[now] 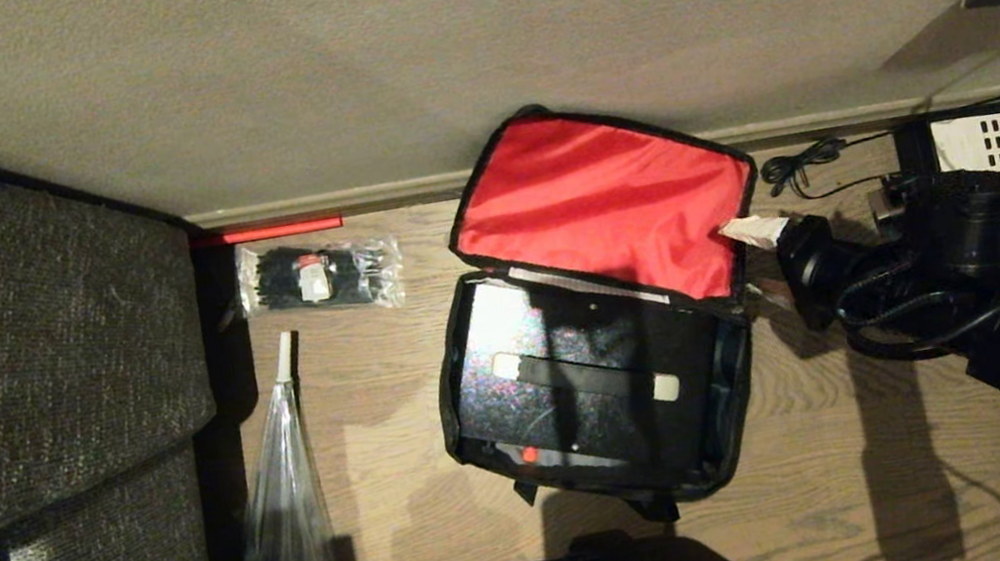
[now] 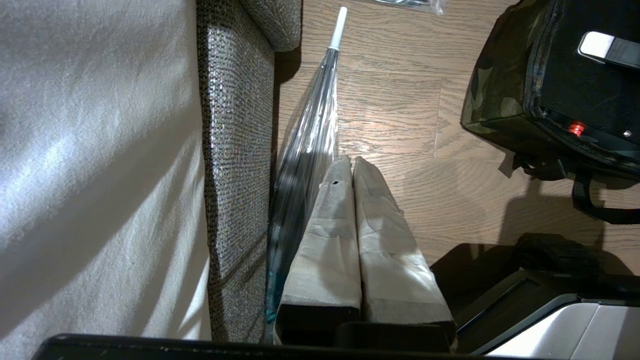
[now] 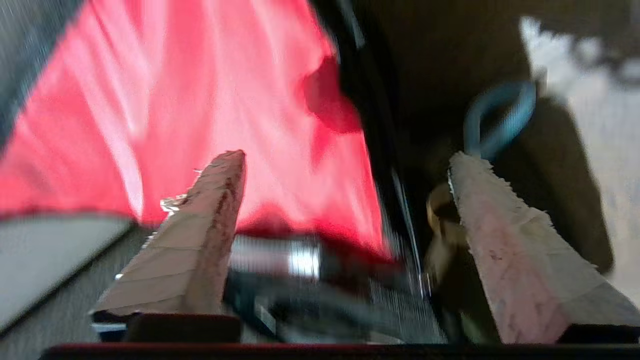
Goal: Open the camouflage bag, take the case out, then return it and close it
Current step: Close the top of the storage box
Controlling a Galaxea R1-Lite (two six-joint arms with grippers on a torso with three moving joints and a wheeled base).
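Lying open, the camouflage bag (image 1: 724, 365) holds the case (image 1: 576, 379). You see the right gripper (image 3: 345, 165) spread wide beside the red lid (image 1: 598, 205), gripping nothing. The left gripper (image 2: 352, 167) is closed.

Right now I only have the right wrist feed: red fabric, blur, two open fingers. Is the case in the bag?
Observer: Yes. In the head view the case lies flat inside the camouflage bag, strap handle up.
Operator: Lid position?
Observer: The lid is thrown fully back, red lining up, resting against the wall.
Operator: Where is the right gripper relative to the bag?
Observer: The right gripper is at the lid's right-hand corner, outside the bag, holding nothing.
Operator: Left arm?
Observer: Parked. The left gripper is shut, hanging over the floor beside a clear umbrella, well left of the bag.
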